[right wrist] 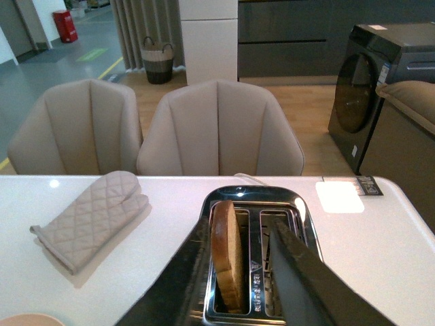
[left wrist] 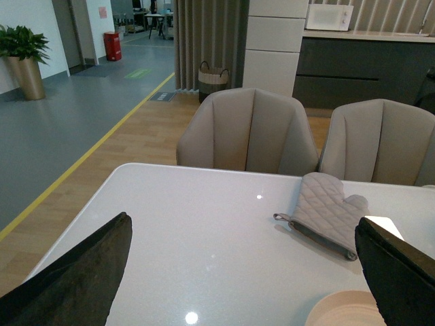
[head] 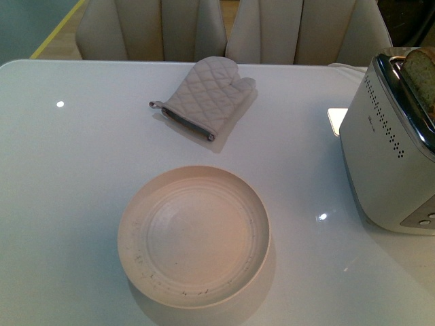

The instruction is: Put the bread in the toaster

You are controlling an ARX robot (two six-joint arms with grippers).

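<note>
The bread [right wrist: 226, 252] stands on edge in one slot of the toaster [right wrist: 255, 204], its crusted top sticking up above the chrome. In the front view the toaster [head: 380, 156] is at the table's right edge with the bread [head: 421, 71] poking out of its top. My right gripper [right wrist: 241, 234] is closing just above the toaster, one finger on each side of the slice, not gripping it. My left gripper [left wrist: 245, 231] is open over the bare table with nothing between its fingers. Neither gripper shows in the front view.
A cream round plate [head: 194, 234] sits empty at the table's front centre. A quilted grey oven mitt [head: 204, 95] lies behind it. Beige chairs [head: 153, 27] stand along the far edge. The toaster's second slot [right wrist: 275, 265] is empty.
</note>
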